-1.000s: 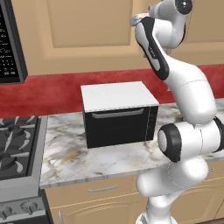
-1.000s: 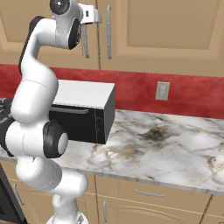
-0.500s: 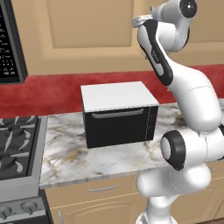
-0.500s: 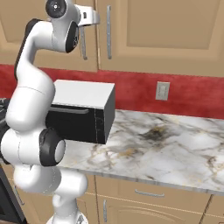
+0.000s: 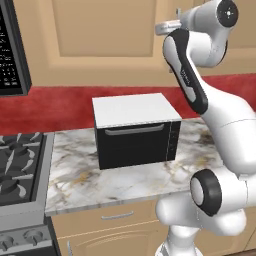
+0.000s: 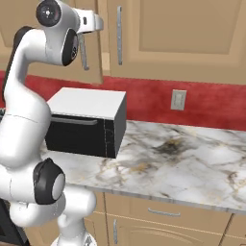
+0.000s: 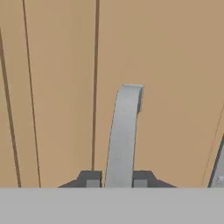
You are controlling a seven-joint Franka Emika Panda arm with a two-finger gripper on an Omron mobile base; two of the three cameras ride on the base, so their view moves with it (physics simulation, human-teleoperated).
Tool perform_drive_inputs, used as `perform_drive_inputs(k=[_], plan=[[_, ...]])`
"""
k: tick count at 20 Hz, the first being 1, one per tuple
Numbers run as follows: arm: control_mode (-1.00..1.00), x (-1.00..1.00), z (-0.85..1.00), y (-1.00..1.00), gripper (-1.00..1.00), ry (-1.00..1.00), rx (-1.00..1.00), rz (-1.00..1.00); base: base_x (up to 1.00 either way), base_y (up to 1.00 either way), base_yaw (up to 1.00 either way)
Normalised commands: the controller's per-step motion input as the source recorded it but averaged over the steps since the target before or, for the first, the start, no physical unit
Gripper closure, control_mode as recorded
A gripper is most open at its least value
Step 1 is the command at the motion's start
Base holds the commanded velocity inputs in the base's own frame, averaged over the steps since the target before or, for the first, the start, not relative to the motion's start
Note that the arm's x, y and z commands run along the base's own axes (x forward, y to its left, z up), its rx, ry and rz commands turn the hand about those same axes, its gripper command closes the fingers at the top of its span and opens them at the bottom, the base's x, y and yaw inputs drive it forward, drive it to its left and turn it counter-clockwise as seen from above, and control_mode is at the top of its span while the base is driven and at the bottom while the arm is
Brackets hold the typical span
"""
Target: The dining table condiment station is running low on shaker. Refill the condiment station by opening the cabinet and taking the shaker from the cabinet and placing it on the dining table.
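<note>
Gripper: the gripper [image 7: 117, 179] is pinched on the silver bar handle [image 7: 124, 133] of the cabinet [image 7: 57, 87]; in the hand view one dark fingertip [image 7: 90, 178] sits at each side of the bar, both touching it.
Handle: in the right base view it hangs vertically at about 11 o'clock, just below the white hand, on the right edge of the wide door.
Cabinet: tan wooden wall unit [image 5: 100, 40] above the red backsplash; its door looks slightly ajar.
Neighbouring door: similarly wide door with a like vertical handle [image 6: 119, 34], just beside the gripped one toward 1 o'clock in the right base view.
Oven: black-and-white countertop oven [image 5: 136, 132] on the marble counter [image 6: 182, 158], below the cabinet.
Stove: black burners [image 5: 17, 167] at 9 o'clock in the left base view, touching the counter's edge.
Shaker: not visible.
</note>
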Motion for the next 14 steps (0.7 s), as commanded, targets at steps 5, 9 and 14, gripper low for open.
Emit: perform_drive_inputs(k=[5,9,14], plan=[[-1.00,-0.80,0.00,0.67,1.00,0.00,0.02,0.00,0.00,0.00,0.00],[-1.00,-0.95,0.00,0.83,1.00,0.00,0.01,0.00,0.00,0.00,0.00],[-1.00,-1.00,-0.06,0.89,1.00,0.00,0.00,0.03,0.00,0.00,0.00]])
